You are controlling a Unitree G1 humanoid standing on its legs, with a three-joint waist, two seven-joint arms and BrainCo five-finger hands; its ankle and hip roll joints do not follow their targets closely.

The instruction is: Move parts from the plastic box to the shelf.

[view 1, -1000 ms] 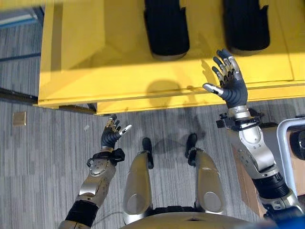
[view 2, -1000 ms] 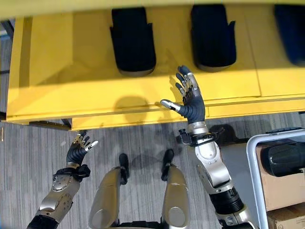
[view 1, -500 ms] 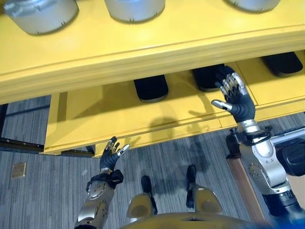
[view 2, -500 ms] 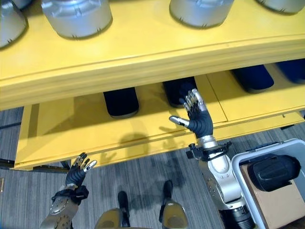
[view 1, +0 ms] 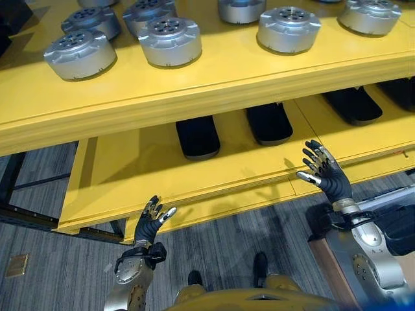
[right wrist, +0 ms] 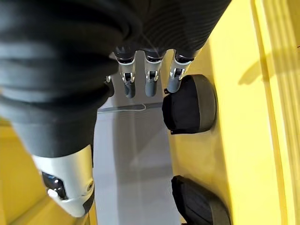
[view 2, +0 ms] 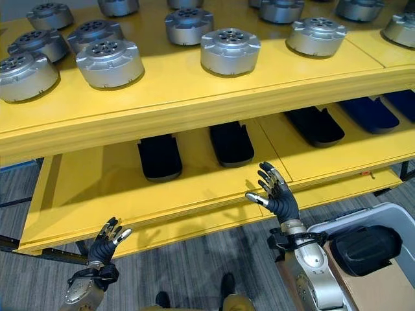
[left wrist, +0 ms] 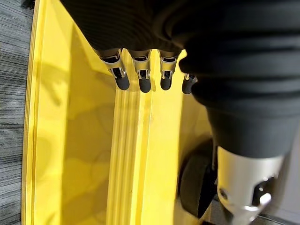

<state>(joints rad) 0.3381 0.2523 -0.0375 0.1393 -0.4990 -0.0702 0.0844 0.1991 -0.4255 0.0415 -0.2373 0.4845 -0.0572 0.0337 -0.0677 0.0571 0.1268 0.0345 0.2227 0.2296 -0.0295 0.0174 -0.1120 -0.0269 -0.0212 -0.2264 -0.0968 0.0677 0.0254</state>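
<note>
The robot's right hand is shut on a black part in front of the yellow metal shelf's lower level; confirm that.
Not right. The right hand is open and holds nothing, fingers spread in front of the yellow metal shelf's lower level, as the right eye view shows. A black part lies in the grey plastic box beside that arm.

Silver parts (view 2: pixel 230 50) on the upper shelf (view 2: pixel 194 103), black parts (view 2: pixel 231 144) below.

Bright, even overhead light; the shelf (view 2: pixel 194 97) top gleams, and its upper board throws a soft shadow on the lower level. Wrist views: dark covers nearest the lens blurred, fingers (left wrist: pixel 143 77) sharper
</note>
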